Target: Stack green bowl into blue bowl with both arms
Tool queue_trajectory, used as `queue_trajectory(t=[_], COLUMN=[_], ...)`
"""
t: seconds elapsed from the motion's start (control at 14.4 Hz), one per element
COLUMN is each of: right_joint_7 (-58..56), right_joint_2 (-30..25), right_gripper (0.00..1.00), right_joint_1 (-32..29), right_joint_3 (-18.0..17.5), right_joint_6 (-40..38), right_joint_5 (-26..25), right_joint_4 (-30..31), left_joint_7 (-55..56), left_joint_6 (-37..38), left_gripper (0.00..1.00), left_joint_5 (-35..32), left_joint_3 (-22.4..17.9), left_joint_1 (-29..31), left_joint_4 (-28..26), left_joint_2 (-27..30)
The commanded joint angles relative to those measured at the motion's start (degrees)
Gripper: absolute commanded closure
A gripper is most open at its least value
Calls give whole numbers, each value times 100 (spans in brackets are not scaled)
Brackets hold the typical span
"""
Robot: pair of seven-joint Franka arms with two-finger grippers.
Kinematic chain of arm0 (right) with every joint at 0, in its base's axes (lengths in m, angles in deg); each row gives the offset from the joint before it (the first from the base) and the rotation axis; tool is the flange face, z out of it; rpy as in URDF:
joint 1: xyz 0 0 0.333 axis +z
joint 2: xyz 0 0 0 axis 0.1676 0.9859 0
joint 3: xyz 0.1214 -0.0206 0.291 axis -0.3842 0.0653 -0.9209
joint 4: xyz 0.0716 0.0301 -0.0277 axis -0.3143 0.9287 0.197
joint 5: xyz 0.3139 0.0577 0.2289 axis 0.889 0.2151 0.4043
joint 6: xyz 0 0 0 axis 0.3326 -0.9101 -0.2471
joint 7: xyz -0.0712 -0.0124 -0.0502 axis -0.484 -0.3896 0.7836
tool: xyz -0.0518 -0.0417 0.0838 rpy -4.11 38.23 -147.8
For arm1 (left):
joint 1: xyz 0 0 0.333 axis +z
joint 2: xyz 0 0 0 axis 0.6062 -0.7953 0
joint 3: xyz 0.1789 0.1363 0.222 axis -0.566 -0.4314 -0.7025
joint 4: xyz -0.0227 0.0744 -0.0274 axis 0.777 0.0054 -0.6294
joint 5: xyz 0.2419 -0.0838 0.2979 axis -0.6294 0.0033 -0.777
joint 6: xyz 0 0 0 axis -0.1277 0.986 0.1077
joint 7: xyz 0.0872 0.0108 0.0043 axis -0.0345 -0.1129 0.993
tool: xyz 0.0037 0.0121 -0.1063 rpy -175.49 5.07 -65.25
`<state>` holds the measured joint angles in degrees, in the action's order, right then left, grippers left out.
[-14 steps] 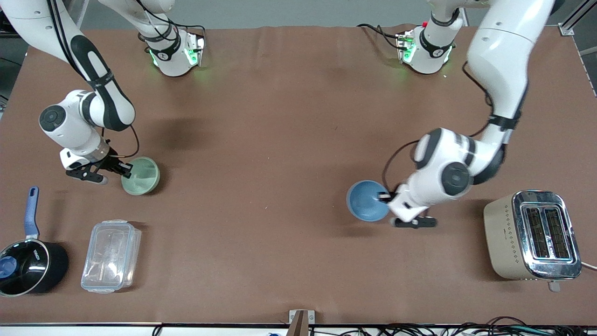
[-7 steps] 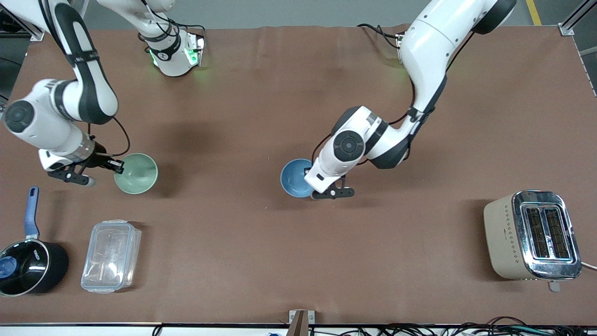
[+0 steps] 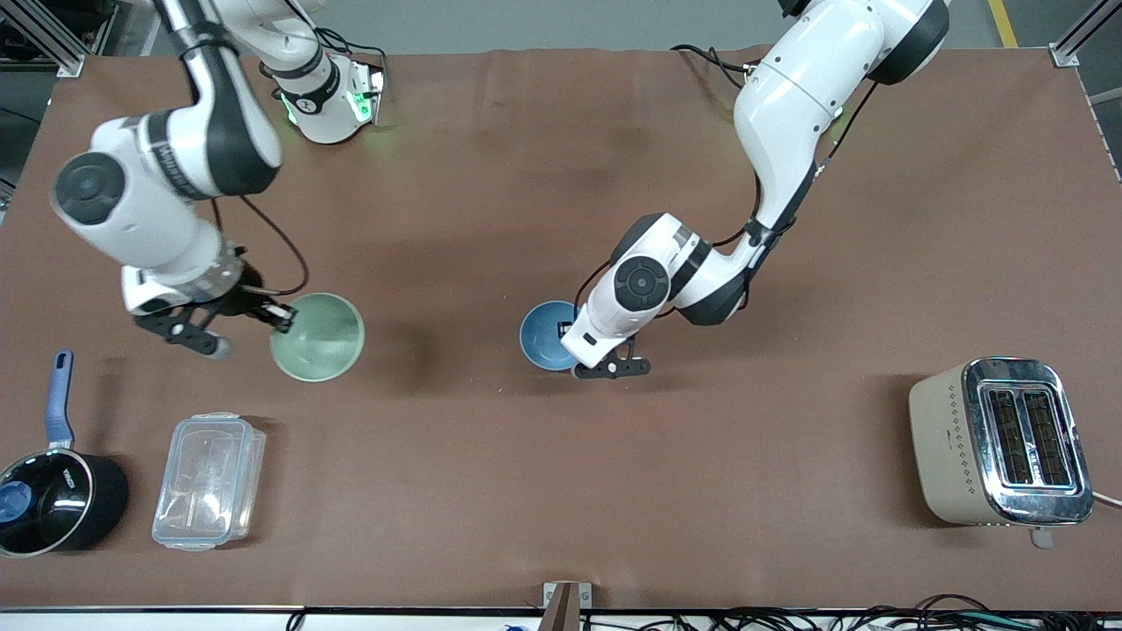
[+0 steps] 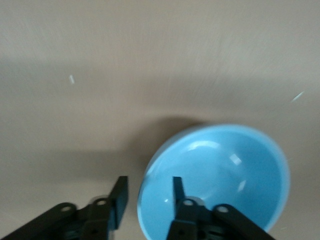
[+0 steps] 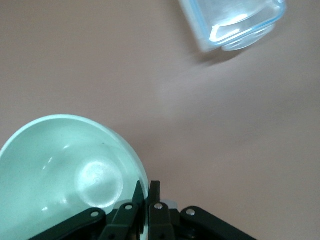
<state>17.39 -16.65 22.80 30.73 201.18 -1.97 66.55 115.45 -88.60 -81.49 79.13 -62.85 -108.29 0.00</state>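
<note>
The blue bowl [image 3: 543,333] sits near the middle of the table. My left gripper [image 3: 571,342] is open, with one finger inside the bowl and one outside its rim. In the left wrist view the blue bowl [image 4: 225,175] fills the lower part, and the left gripper [image 4: 148,192] straddles the rim with a wide gap. My right gripper [image 3: 282,317] is shut on the rim of the green bowl [image 3: 319,338] and holds it above the table toward the right arm's end. The right wrist view shows the green bowl [image 5: 65,165] pinched by the right gripper [image 5: 148,187].
A clear lidded container [image 3: 209,480] and a black saucepan with a blue handle [image 3: 53,499] lie nearer the front camera at the right arm's end. The container also shows in the right wrist view [image 5: 235,20]. A toaster [image 3: 999,443] stands at the left arm's end.
My left arm brought the blue bowl from its end of the table toward the middle. My right gripper lifted the green bowl and carried it toward the middle.
</note>
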Motion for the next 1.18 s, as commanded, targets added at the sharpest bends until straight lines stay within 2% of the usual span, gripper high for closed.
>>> queue_trajectory(t=[0.0, 0.07, 0.28, 0.42, 0.63, 0.83, 1.11], right_joint_7=[970, 1391, 2604, 3273, 3828, 4268, 4375], right_joint_2=[223, 372, 855, 1303, 1822, 2305, 2544], right_gripper=[100, 100, 100, 100, 99, 99, 98], right_joint_1=[687, 950, 1776, 2199, 2665, 2903, 3035], right_joint_3=[60, 60, 77, 77, 86, 77, 86], right_joint_6=[-65, -56, 32, 23, 101, 707, 840], right_joint_5=[49, 49, 14, -30, -48, -48, -109], right_joint_4=[-429, -534, -894, -1333, -1625, -1713, -1766], left_joint_7=[12, 3, -295, -785, -1656, -2000, -2537], left_joint_6=[726, 982, 2079, 2477, 2916, 3233, 3725], left_gripper=[0, 0, 0, 0, 0, 0, 0], left_joint_5=[-26, -61, -780, -984, -932, -914, -494], left_joint_3=[-235, -262, -236, -227, -201, -201, -183], left_joint_1=[268, 391, 1093, 1488, 1973, 2193, 2596], left_joint_4=[71, 168, 371, 380, 371, 371, 371], left_joint_2=[843, 1072, 1854, 2303, 2778, 3078, 3517])
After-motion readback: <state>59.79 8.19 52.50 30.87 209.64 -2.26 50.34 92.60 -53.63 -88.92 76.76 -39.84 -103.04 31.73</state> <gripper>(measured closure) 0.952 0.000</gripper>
